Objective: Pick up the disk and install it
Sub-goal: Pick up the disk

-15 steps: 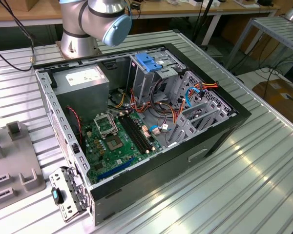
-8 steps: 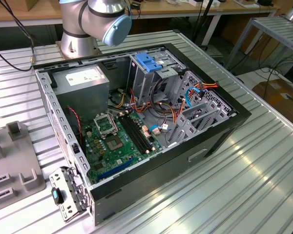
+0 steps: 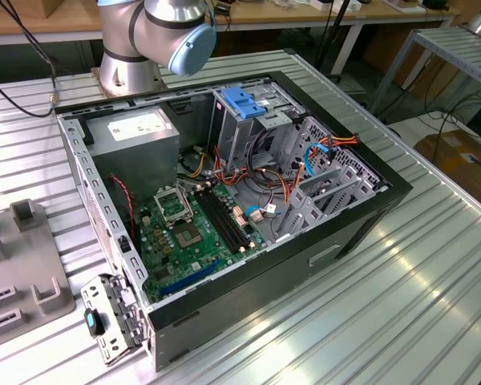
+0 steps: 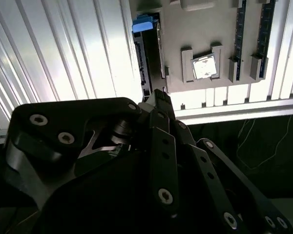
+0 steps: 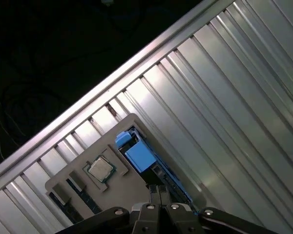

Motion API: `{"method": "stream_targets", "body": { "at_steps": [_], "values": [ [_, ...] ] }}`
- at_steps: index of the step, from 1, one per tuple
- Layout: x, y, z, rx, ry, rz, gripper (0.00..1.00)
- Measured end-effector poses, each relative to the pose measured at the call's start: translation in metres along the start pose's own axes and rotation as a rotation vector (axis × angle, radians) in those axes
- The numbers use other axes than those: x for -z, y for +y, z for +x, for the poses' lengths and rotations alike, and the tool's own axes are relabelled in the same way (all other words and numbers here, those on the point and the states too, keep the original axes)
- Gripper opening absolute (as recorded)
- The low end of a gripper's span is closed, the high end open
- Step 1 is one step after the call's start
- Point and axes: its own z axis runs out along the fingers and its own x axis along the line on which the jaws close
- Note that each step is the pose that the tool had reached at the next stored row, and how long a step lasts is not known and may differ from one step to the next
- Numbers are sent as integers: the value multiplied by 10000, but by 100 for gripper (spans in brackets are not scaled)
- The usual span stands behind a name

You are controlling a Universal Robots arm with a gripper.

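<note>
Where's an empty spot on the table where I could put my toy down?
The ribbed table is bare on the exterior view's right of the computer case. Inside the case it is crowded with cables and a green board. A grey holder takes the exterior view's left.

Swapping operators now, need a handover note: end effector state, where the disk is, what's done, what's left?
End effector: at the silver-grey metal disk with bright blue plastic frame; closed and empty.
Disk: on edge in a slot of the grey fixture tray on the ribbed metal table.
Done: nothing lifted or installed.
Left: pick-up, install into the open black computer case.
</note>
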Motion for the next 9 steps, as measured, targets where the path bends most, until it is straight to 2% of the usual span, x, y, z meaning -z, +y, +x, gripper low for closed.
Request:
{"method": "stream_targets", "body": {
  "at_steps": [5, 9],
  "values": [
    [0, 0, 0, 531, -10, -11, 11],
    [0, 0, 0, 816, -15, -18, 11]
  ]
}}
